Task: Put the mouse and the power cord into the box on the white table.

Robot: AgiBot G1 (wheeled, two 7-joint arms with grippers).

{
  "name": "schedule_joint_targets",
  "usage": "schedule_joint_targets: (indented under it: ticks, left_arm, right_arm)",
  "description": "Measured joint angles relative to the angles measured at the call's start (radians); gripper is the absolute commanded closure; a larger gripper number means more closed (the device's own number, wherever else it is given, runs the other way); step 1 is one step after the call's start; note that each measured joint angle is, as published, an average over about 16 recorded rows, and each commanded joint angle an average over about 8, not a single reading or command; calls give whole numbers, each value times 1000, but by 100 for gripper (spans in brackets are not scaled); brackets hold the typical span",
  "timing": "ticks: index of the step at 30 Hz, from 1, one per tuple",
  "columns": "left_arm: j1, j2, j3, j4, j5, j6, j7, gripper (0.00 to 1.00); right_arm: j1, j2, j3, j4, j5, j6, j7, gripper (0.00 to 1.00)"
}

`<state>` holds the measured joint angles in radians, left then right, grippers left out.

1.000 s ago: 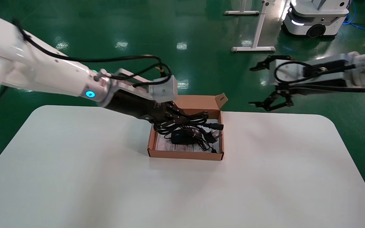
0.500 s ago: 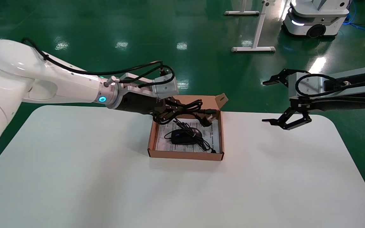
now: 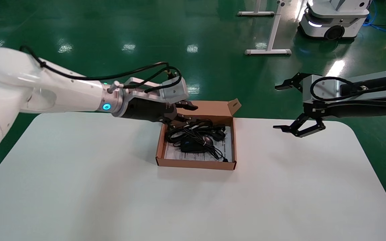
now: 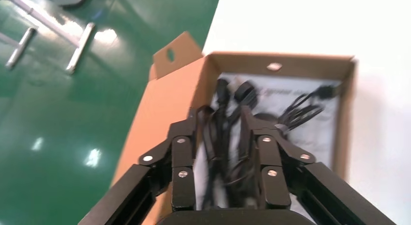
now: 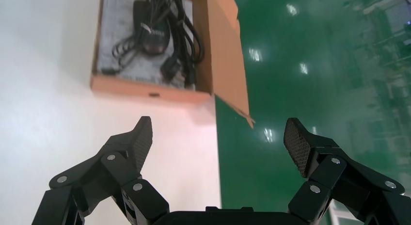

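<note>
Two items are lying in the box (image 3: 197, 164): the mouse (image 3: 193, 145) nearest, the power cord (image 3: 193, 130) just behind it. Over the box's far left corner the left gripper (image 3: 185, 112) is hovering, fingers parted, gripping nothing. Off toward the white table (image 3: 112, 194)'s far right edge, the right gripper (image 3: 288, 107) is hanging wide open, empty.

Black mouse (image 3: 193, 146) and looped power cord (image 3: 193, 130) lie inside the open cardboard box (image 3: 196, 164) on the white table (image 3: 112, 194).
</note>
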<state>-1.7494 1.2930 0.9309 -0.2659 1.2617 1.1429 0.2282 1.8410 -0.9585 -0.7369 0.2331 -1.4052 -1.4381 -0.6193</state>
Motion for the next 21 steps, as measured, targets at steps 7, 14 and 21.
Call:
schedule_joint_targets:
  ticks: [7,14,21]
  left_arm:
    - [80,-80,-76,-119,-63,41,-49,0]
    - [165,-166,-159,-248,-130,85,-101,0]
    - [250,-252,-241,-377,-197,130,-154,0]
  right_arm:
    - [-85,38,51,116,75,-7,89,0]
    - [-180,81,107,246,158,-14,189,0]
    - [-275,125,164,377,242,-21,289,0]
